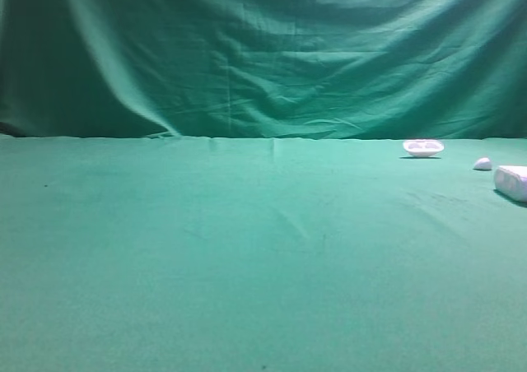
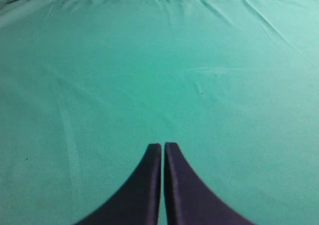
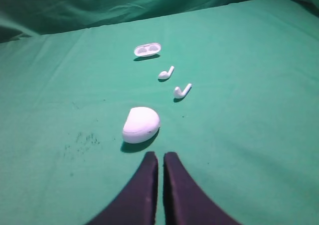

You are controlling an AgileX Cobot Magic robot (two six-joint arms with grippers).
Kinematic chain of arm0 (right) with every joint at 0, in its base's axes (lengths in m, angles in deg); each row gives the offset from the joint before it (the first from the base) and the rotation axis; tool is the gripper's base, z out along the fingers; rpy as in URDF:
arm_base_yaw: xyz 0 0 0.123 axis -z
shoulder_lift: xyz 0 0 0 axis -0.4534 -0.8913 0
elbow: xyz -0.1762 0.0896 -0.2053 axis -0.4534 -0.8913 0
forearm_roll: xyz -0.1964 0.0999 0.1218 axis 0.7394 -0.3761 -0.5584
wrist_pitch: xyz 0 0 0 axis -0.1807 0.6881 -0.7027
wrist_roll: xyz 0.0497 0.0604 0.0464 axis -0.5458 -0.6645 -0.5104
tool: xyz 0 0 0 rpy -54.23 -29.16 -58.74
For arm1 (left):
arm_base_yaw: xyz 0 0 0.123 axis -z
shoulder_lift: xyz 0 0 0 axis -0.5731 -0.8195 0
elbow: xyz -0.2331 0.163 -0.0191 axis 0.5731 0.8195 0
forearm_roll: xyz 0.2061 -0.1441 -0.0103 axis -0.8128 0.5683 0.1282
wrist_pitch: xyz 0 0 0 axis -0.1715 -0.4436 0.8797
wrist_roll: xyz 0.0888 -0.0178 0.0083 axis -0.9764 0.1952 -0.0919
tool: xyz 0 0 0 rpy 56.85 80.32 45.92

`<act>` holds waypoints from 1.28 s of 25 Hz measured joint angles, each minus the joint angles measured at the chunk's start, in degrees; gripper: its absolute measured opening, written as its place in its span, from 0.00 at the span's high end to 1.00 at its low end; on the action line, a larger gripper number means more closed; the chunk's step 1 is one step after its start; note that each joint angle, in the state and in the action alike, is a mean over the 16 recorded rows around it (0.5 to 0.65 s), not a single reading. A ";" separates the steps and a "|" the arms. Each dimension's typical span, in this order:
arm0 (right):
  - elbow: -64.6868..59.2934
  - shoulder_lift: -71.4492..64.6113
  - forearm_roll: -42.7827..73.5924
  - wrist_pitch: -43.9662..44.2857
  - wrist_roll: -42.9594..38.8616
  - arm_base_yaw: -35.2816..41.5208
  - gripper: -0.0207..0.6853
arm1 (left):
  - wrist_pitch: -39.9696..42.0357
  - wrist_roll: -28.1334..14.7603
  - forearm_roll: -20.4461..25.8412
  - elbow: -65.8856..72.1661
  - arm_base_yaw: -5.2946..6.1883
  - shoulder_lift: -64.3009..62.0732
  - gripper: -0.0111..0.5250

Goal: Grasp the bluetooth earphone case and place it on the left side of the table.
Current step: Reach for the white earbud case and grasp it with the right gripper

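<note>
**On the green table: both claws closed, case lying free**

From the high view, neither claw shows. The table (image 1: pixel 247 257) spreads wide under green cloth, with a green curtain (image 1: pixel 263 51) hanging behind it. At the far right edge lies the earphone case (image 1: pixel 512 182), partly cut off by the frame. Near it sits a tiny white lump (image 1: pixel 482 164), and farther back a shallow white tray (image 1: pixel 423 147).

At the left wrist, the left claw (image 2: pixel 163 145) hangs over bare cloth, its two dark fingers pressed nearly together with only a thin slit between them. It holds nothing.

At the right wrist, the right claw (image 3: pixel 159 156) is closed too, fingers almost touching, with nothing between them. The earphone case (image 3: pixel 141 124) lies on the cloth just ahead of the fingertips, slightly to their left, apart from them. Beyond it, farther from the claw, lie two loose earbuds (image 3: pixel 182 90), and past those the tray (image 3: pixel 147 50) with two hollows, nearest the curtain.
</note>
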 joint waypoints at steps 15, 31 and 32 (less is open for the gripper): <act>5.97 -5.96 -0.54 -15.66 0.82 0.00 0.97 | 0.00 0.00 0.00 0.00 0.00 0.00 0.98; 31.53 -53.32 -3.76 9.75 4.72 -0.62 0.93 | 0.00 0.00 0.00 0.00 0.00 0.00 0.98; 33.25 -56.59 -4.00 10.94 5.22 -0.78 0.91 | 0.00 0.00 0.00 0.00 0.00 0.00 0.98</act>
